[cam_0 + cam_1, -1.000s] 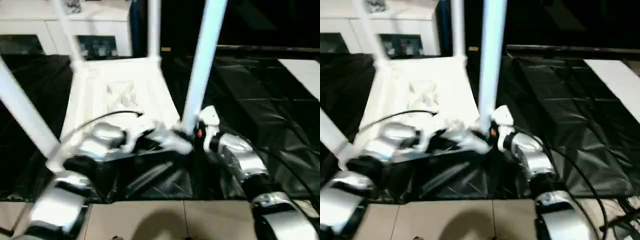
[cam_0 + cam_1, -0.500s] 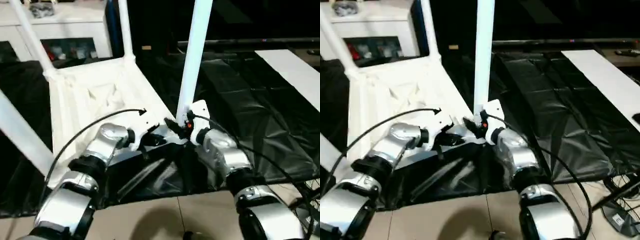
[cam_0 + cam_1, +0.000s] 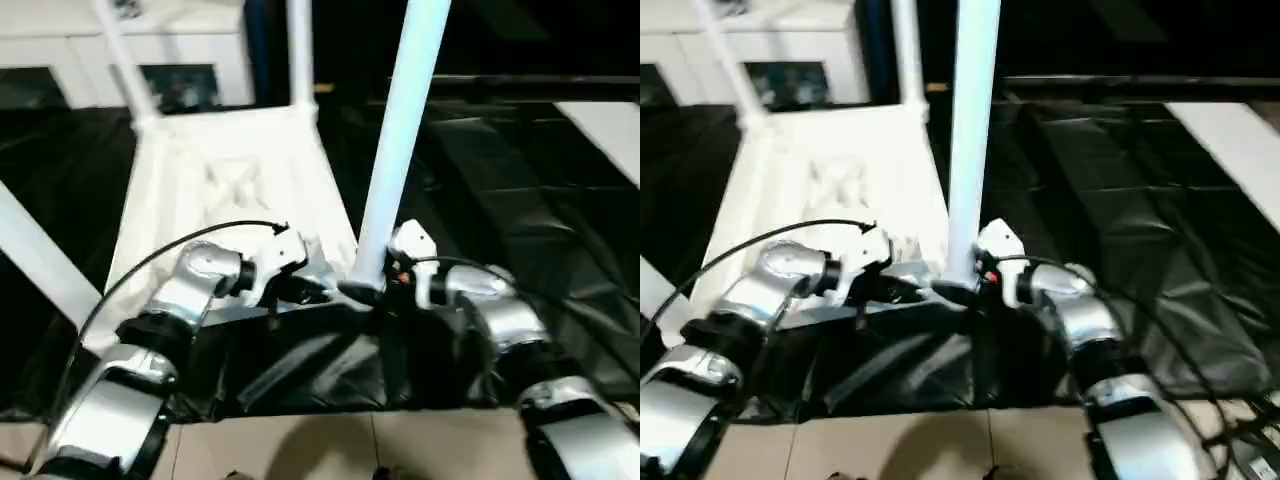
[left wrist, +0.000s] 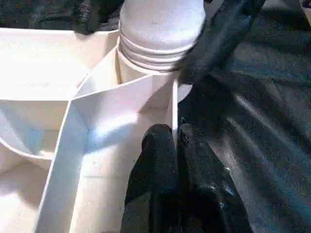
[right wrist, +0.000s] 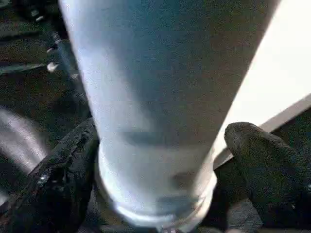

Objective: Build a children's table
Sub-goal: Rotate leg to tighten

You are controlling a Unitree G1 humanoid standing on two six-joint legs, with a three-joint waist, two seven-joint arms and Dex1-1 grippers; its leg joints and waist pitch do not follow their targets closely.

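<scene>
White plastic tabletop [image 3: 225, 190] lies underside-up on black sheeting, near-right corner socket carrying 1 upright leg [image 3: 400, 140] standing between right hand's [image 5: 160, 165] parted fingers, while left hand [image 4: 176, 145], pinched together on the adjoining tabletop rib, steadies it.

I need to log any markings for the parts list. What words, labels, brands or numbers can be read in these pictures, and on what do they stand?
None can be read: the tabletop, the legs and the cabinet show no legible text.
</scene>
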